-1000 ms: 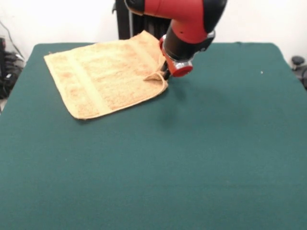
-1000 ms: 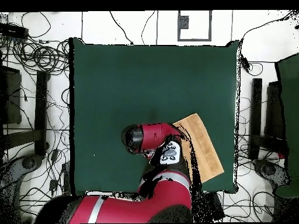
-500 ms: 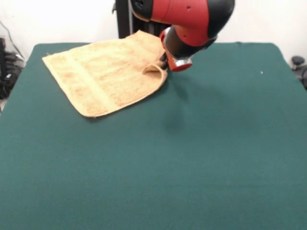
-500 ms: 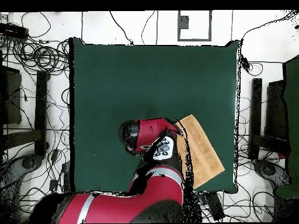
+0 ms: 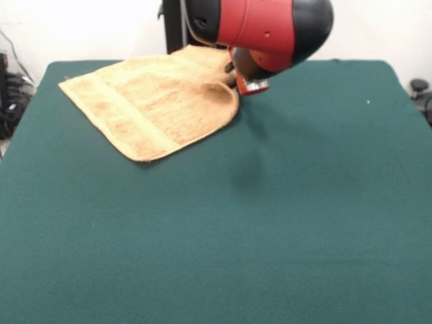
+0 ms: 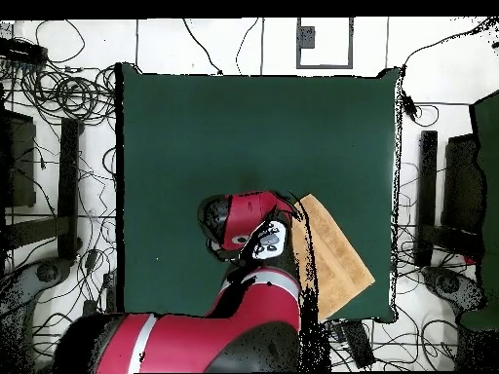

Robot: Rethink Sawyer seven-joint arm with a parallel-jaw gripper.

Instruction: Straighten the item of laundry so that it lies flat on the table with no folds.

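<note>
Broad dark green felt-covered tabletop (image 5: 270,216), bare over most of its spread. Small rectangular orange-tan terry-cloth towel (image 5: 148,101) spread at one corner region near the edge, one corner raised off the cloth beside the red and black arm's gripper (image 5: 237,74). Fingers nearly closed, gripping the towel.
</note>
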